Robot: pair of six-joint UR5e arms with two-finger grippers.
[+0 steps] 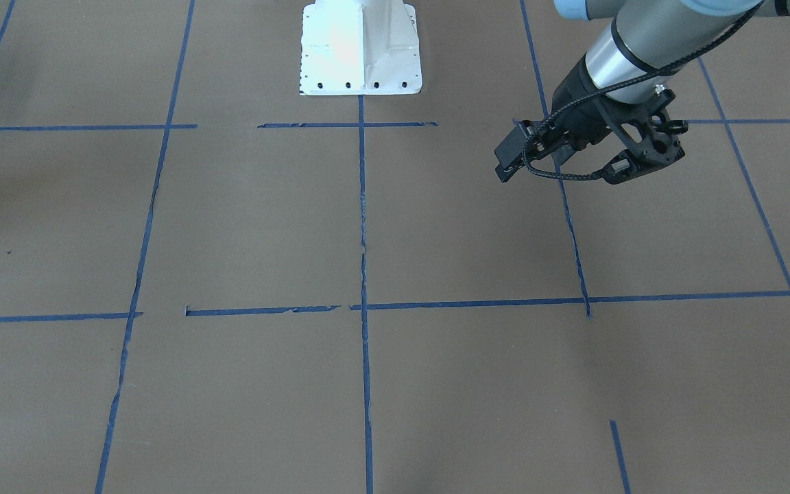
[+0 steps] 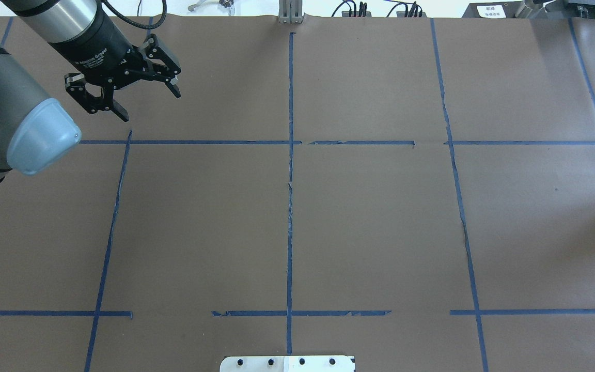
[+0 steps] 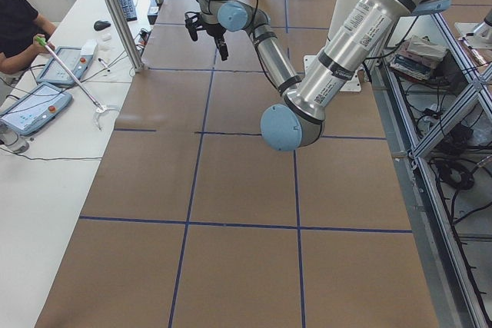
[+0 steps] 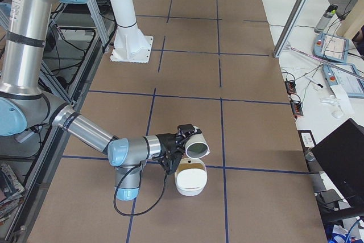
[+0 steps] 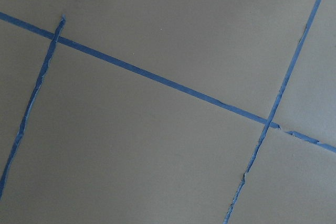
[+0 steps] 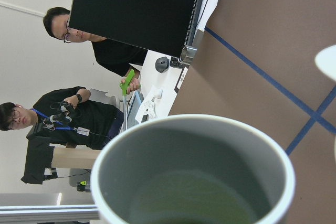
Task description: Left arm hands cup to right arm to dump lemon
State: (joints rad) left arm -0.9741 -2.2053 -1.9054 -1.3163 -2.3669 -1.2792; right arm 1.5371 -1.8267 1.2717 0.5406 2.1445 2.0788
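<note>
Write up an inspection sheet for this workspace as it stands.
Surface: brown paper table, gridded with blue tape that is torn in places.
Job's things: cup tilted at the right hand, near a white bowl; lemon not clearly seen.
Clutter: nothing seen.
Hands: left hand open and empty; right hand holds the cup.
Cables: braided cable loops at the left hand.
Surroundings: two operators at a side desk; tablet.

Mid-table paper (image 2: pixel 370 222) lies flat, giving passage room; obstacles: white pedestal base (image 1: pixel 361 48) at robot-side edge, left arm (image 3: pixel 336 63) w/ elbow hanging over left half, white bowl (image 4: pixel 190 192) just beside tilted cup (image 4: pixel 197 147) at right end.
</note>
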